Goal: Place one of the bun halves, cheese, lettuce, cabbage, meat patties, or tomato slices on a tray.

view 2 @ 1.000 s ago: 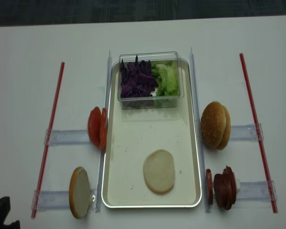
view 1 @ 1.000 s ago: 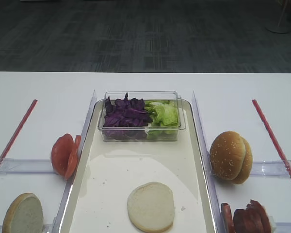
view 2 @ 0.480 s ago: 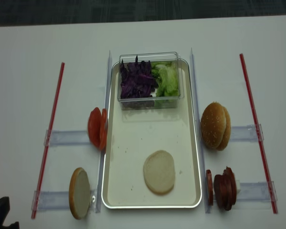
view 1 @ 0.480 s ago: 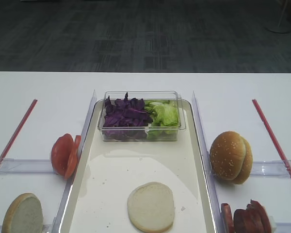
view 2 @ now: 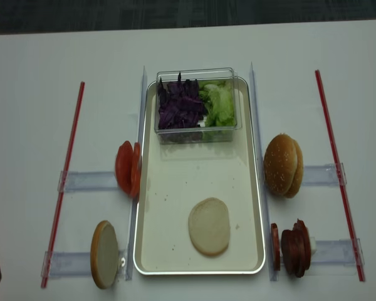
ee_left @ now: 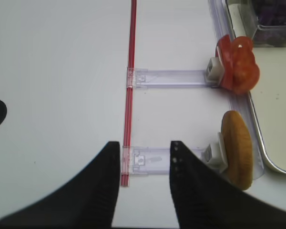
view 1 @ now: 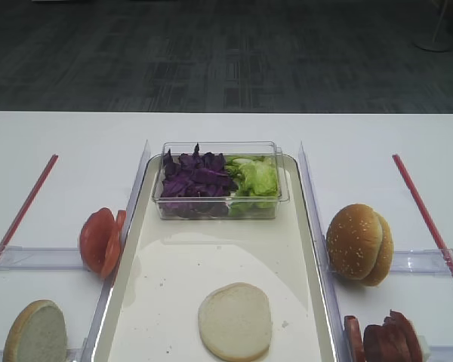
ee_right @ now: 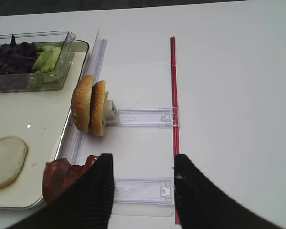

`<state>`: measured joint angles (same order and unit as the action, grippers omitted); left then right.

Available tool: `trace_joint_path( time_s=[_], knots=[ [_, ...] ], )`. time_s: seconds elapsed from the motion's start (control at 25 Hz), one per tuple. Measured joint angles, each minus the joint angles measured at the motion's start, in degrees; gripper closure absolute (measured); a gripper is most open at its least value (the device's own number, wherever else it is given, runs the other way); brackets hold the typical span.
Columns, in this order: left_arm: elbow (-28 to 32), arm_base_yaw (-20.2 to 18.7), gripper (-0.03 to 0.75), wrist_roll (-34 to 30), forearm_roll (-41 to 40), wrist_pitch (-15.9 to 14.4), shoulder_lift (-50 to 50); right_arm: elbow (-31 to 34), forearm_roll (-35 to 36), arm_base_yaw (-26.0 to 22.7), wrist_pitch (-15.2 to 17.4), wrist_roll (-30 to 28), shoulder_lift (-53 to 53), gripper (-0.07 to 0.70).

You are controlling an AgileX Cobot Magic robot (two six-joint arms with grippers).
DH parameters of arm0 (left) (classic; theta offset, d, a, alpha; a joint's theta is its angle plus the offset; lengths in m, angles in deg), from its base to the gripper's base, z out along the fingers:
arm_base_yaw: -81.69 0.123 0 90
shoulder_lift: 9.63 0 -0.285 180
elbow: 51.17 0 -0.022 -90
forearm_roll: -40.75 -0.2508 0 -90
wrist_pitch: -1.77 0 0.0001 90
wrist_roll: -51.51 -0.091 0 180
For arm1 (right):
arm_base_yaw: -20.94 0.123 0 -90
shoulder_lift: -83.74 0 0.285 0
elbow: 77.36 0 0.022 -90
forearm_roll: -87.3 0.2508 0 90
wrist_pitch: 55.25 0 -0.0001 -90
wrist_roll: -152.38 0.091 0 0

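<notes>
The bun half (view 2: pixel 208 226), a flat pale disc, lies face up on the near part of the tray (view 2: pixel 175 182), well apart from the clear tub (view 2: pixel 195 106) at the far end that holds the cabbage (view 2: pixel 180 105) and the lettuce (view 2: pixel 219 103). We judge 1 placement to be done, with nothing yet stacked on that disc.

We see both grippers mainly through their own wrist cameras. The left gripper (ee_left: pixel 144 160) hangs over the bare table beside the red strip (ee_left: pixel 128 90), its 2 fingers parted with nothing between them. The right gripper (ee_right: pixel 142 174) hovers near the meat patties (ee_right: pixel 62 176), its fingers also spread and empty.

Outside the tray, the tomato slices (view 2: pixel 128 168) stand on edge in a clear holder on the left, a second bun half (view 2: pixel 104 253) stands on edge nearer us, the sesame buns (view 2: pixel 283 165) stand on the right, and the patties lean together in their own holder.

What worries us from here:
- The upright pieces lean on thin plastic stops; a finger coming in from the side could topple the tomato stack or push the patties over before a grip closes.
- The patties sit packed together, so we might lift 2 at once, or drag 1 out of its slot.
- The tray's rim stands just beside every holder; a low carry could clip it and jolt the disc that is on the tray.
- A release off centre would leave the next layer hanging past the bun's edge.
</notes>
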<state>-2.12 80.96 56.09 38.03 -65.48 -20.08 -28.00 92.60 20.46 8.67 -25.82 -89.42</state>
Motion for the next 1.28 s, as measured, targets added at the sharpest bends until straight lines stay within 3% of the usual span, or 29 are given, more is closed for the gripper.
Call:
trace_joint_path(
  time_s=[1.28],
  knots=[
    [0.0,0.0,0.471,0.0,0.0,-0.2,3.6,0.0,0.0,0.0,0.0,0.0,0.0,0.295]
  ],
)
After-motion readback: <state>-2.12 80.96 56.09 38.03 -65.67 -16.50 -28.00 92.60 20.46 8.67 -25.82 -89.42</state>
